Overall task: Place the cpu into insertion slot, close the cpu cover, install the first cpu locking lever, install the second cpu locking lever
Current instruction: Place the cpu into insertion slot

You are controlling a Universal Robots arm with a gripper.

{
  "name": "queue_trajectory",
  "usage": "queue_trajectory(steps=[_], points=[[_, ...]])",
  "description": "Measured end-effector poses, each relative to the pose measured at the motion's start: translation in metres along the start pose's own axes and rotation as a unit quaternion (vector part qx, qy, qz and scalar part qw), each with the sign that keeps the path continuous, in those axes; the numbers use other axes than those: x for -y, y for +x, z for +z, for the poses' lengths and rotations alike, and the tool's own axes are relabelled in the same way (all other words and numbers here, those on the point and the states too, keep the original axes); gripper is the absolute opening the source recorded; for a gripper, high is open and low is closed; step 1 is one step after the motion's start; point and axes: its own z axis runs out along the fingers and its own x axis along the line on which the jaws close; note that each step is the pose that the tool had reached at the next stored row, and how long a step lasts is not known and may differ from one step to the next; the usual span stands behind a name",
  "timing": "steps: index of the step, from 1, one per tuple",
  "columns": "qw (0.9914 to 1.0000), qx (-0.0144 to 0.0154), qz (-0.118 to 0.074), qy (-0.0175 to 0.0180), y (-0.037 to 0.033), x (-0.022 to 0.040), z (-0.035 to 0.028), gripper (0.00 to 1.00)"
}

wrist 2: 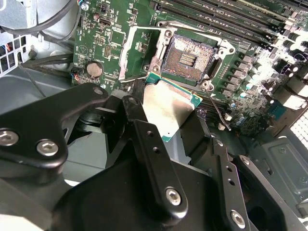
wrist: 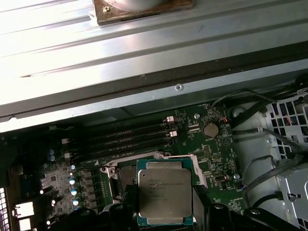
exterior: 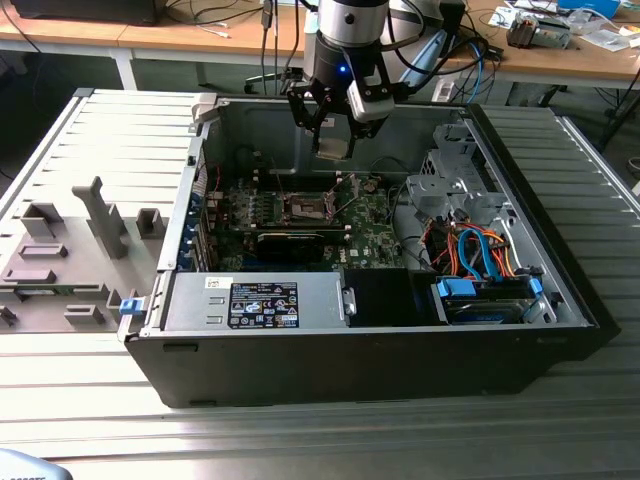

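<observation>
Exterior view: an open computer case (exterior: 420, 345) lies on a ribbed metal bench (exterior: 320, 440). The arm reaches down over the case, and its end effector (exterior: 332, 142) is clenched on the cpu (exterior: 332, 150), held in the air well above the green motherboard (exterior: 365, 235). The insertion slot (exterior: 305, 208) sits lower on that board, apart from the chip.

Second wrist view: two black fingers (wrist 2: 149, 149) clamp the cpu (wrist 2: 168, 106) by opposite edges, its silver top tilted toward the camera. Just past the chip's far edge is the insertion slot (wrist 2: 187, 60), with its dark contact field bare. The cpu cover (wrist 2: 123, 54) is swung open and lies beside the slot, on the side toward a round coin battery (wrist 2: 94, 70).

First wrist view: the cpu (wrist: 164, 195) hangs flat in the grasp, covering most of the slot below it. A dark strip of the insertion slot (wrist: 126, 177) shows at one edge, part of the cpu cover (wrist: 198, 173) at the other. Long memory slots (wrist: 130, 137) run beyond.
</observation>
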Motion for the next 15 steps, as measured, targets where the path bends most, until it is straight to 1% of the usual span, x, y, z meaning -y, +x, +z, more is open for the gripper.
queue_trajectory(steps=[15], points=[[0.99998, 0.0006, 0.007, -0.0001, 0.0000, 0.0000, 0.0002, 0.55]])
